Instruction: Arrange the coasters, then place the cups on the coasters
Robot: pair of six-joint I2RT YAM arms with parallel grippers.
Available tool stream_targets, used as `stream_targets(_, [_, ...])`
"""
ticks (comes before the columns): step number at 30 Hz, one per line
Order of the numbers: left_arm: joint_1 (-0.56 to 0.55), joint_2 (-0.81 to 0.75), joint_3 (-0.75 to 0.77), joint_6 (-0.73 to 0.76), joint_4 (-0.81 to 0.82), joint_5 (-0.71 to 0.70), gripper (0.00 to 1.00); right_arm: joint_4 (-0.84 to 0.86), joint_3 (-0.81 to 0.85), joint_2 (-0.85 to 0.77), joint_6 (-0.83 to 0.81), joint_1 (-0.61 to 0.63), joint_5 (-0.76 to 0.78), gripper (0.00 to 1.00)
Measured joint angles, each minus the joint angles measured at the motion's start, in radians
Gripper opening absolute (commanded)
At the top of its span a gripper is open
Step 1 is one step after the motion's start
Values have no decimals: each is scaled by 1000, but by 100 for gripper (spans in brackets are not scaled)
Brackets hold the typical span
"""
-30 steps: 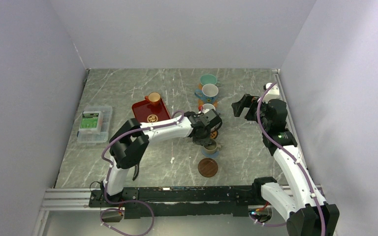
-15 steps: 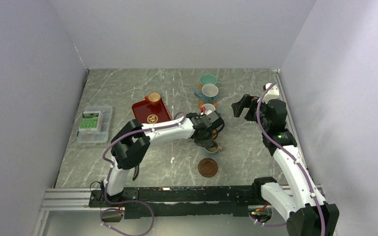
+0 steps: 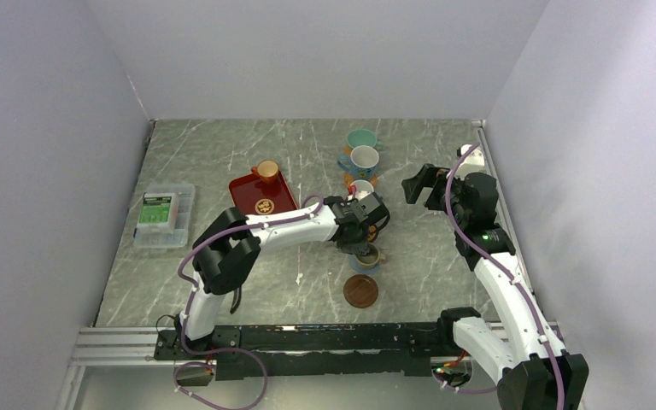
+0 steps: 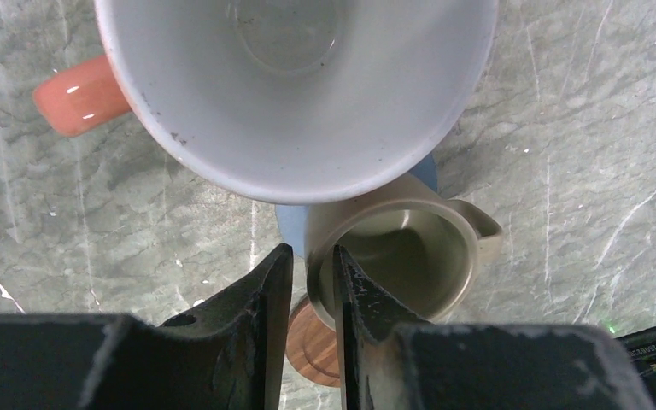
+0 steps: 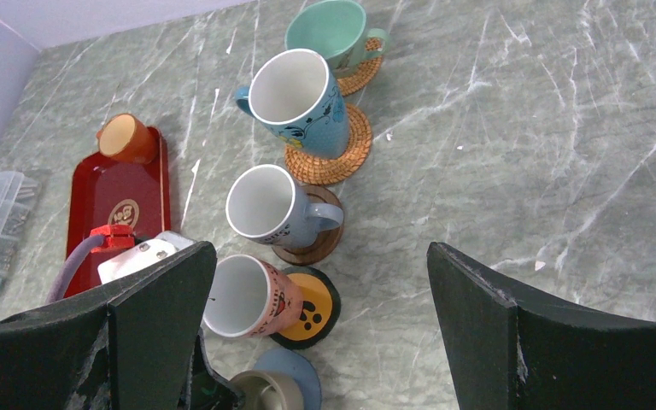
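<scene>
The olive cup (image 4: pixel 401 265) stands on the blue coaster (image 4: pixel 290 224). My left gripper (image 4: pixel 313 256) straddles its rim, one finger inside and one outside, with a thin gap at the outer finger. Just beyond it is the pink-handled cup (image 5: pixel 243 295) on the black-and-orange coaster (image 5: pixel 312 312). Further back stand the grey-white cup (image 5: pixel 265 205), the blue cup (image 5: pixel 295 98) and the teal cup (image 5: pixel 333 30), each on a coaster. A dark brown coaster (image 3: pixel 360 291) lies bare nearer the arms. The orange-brown cup (image 3: pixel 266 170) sits on the red tray (image 3: pixel 260 198). My right gripper (image 3: pixel 427 186) hovers wide open, holding nothing.
A clear plastic parts box (image 3: pixel 162 213) lies at the table's left side. White walls close in the left, back and right edges. The arms' mounting rail (image 3: pixel 307 337) runs along the near edge.
The left gripper's jaws have parted slightly from the olive cup's rim, and the cup stays on the blue coaster. The right arm has not moved.
</scene>
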Motion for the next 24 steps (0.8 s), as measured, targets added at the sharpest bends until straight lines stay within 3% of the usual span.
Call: stream_targets(24, [-22,-1,-4,-7,-19,-24,25,0,0,0,0,0,0,100])
